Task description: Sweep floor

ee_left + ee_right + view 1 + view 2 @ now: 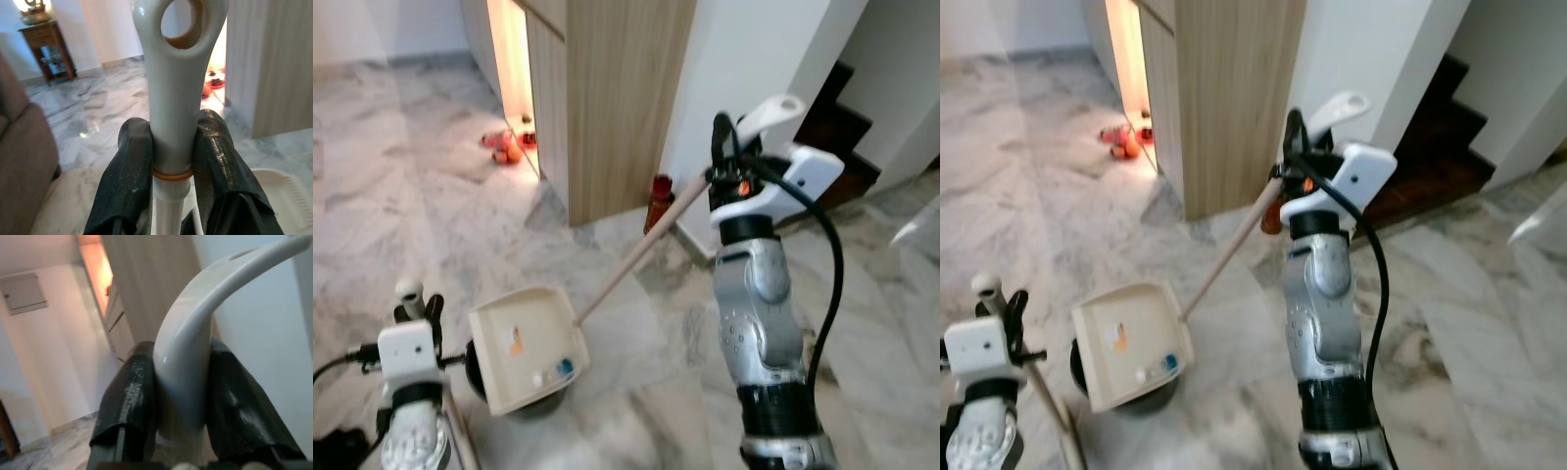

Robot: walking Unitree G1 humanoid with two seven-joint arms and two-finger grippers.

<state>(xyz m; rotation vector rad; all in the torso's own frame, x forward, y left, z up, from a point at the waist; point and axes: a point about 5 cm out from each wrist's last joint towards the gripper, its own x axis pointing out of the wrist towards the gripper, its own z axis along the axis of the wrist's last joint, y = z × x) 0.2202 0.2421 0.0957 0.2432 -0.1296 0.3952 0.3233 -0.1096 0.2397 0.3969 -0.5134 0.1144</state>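
A cream dustpan (pixel 524 348) is held above the marble floor with an orange scrap (pixel 516 343) and a small blue bit (pixel 565 367) in it. Its long wooden pole (pixel 636 259) rises to a white curved grip (pixel 773 110), and my right gripper (pixel 724 157) is shut on that grip; the black fingers (pixel 129 401) clamp it on both sides. At the lower left my left gripper (pixel 419 311) is shut on the broom handle (pixel 171 122), just below its white looped end (pixel 408 290). The broom stick (pixel 1048 401) runs down out of view.
A dark round object (pixel 475 372) sits partly under the dustpan. A tall wooden cabinet (pixel 607 98) stands ahead, with red and orange items (pixel 507 147) on the floor beside it. A dark red bottle (pixel 659 201) leans at the white wall. Dark stairs (pixel 832 127) lie to the right.
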